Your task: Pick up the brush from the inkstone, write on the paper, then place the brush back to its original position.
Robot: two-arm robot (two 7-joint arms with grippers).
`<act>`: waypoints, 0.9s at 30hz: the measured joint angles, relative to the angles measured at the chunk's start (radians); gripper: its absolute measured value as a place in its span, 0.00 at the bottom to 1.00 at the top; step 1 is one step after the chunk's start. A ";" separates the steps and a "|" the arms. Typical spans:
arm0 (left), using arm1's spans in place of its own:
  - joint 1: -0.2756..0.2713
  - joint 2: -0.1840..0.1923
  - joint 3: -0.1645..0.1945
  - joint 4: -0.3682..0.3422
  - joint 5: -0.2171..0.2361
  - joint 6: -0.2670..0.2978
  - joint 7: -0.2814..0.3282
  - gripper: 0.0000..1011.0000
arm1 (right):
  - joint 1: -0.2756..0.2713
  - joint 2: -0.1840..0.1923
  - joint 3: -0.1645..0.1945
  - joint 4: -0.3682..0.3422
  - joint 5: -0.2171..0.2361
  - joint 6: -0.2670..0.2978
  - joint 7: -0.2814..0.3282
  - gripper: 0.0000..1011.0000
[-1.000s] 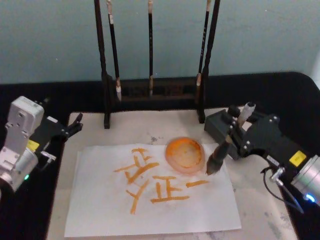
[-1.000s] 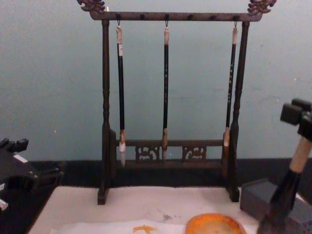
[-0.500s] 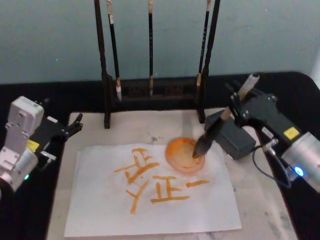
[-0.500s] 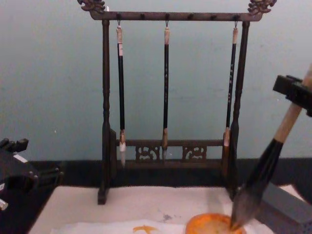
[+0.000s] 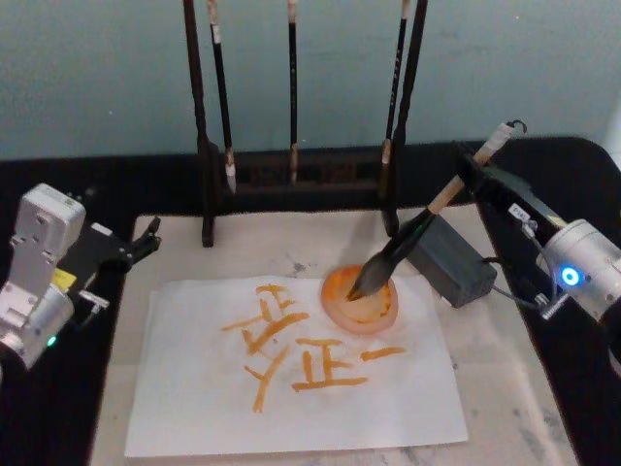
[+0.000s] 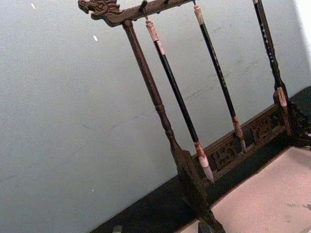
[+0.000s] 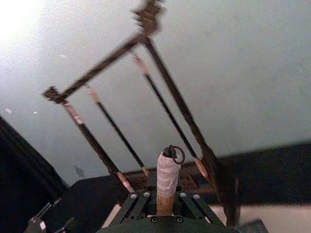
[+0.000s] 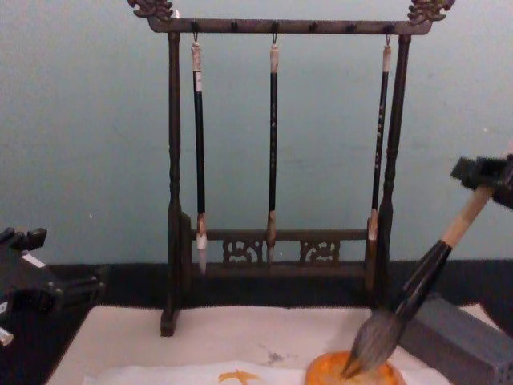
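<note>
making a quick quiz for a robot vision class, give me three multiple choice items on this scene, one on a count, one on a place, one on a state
1. How many thin brushes hang on the rack?
A two
B five
C three

2. Where are the bristles of the brush?
A against the rack
B in the orange dish
C in the air, touching nothing

3. How does the brush stand?
A tilted
B upright
C lying flat

Answers:
1 C: three thin black handles hang from the crossbar.
2 B: in the chest view the grey bristles dip into the dish.
3 A: the handle leans up and away to the right gripper, which is shut on it.

The left gripper sits idle on the left side.
</note>
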 joint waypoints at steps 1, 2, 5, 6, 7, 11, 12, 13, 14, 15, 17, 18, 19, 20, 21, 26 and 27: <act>0.000 0.000 0.000 0.000 0.000 0.000 0.000 1.00 | 0.008 -0.003 0.003 0.011 0.016 0.017 -0.005 0.17; 0.000 0.000 0.000 0.000 0.000 0.000 0.000 1.00 | 0.015 -0.006 0.006 0.022 0.031 0.033 -0.010 0.17; 0.000 0.000 0.000 0.000 0.000 0.000 0.000 1.00 | 0.043 -0.016 0.018 0.065 0.088 0.091 -0.033 0.17; 0.000 0.000 0.000 0.000 0.000 0.000 0.000 1.00 | 0.055 -0.020 0.024 0.087 0.113 0.116 -0.044 0.17; 0.000 0.000 0.000 0.000 0.000 0.000 0.000 1.00 | 0.062 -0.023 0.027 0.099 0.125 0.127 -0.050 0.17; 0.000 0.000 0.000 0.000 0.000 0.000 0.000 1.00 | 0.091 -0.030 0.036 0.150 0.175 0.173 -0.069 0.17; 0.000 0.000 0.000 0.000 0.000 0.000 0.000 1.00 | 0.100 -0.032 0.038 0.167 0.189 0.185 -0.073 0.17; 0.000 0.000 0.000 0.000 0.000 0.000 0.000 1.00 | 0.106 -0.032 0.038 0.176 0.197 0.191 -0.075 0.17; 0.000 0.000 0.000 0.000 0.000 0.000 0.000 1.00 | 0.111 -0.033 0.039 0.187 0.204 0.196 -0.076 0.17; 0.000 0.000 0.000 0.000 0.000 0.000 0.000 1.00 | 0.116 -0.033 0.039 0.196 0.209 0.200 -0.077 0.17; 0.000 0.000 0.000 0.000 0.000 0.000 0.000 1.00 | 0.132 -0.035 0.039 0.221 0.224 0.208 -0.079 0.17; 0.000 0.000 0.000 0.000 0.000 0.000 0.000 1.00 | 0.137 -0.035 0.039 0.232 0.230 0.211 -0.079 0.17; 0.000 0.000 0.000 0.000 0.000 0.000 0.000 1.00 | 0.141 -0.036 0.039 0.238 0.234 0.212 -0.080 0.17; 0.000 0.000 0.000 0.000 0.000 0.000 0.000 1.00 | 0.149 -0.037 0.039 0.254 0.242 0.215 -0.080 0.17; 0.000 0.000 0.000 0.000 0.000 0.000 0.000 1.00 | 0.153 -0.037 0.039 0.261 0.245 0.215 -0.080 0.17; 0.000 0.000 0.000 0.000 0.000 0.000 0.000 1.00 | 0.182 -0.037 0.029 0.309 0.260 0.216 -0.078 0.17; 0.000 0.000 0.000 0.000 0.000 0.000 0.000 1.00 | 0.186 -0.036 0.027 0.316 0.262 0.216 -0.077 0.17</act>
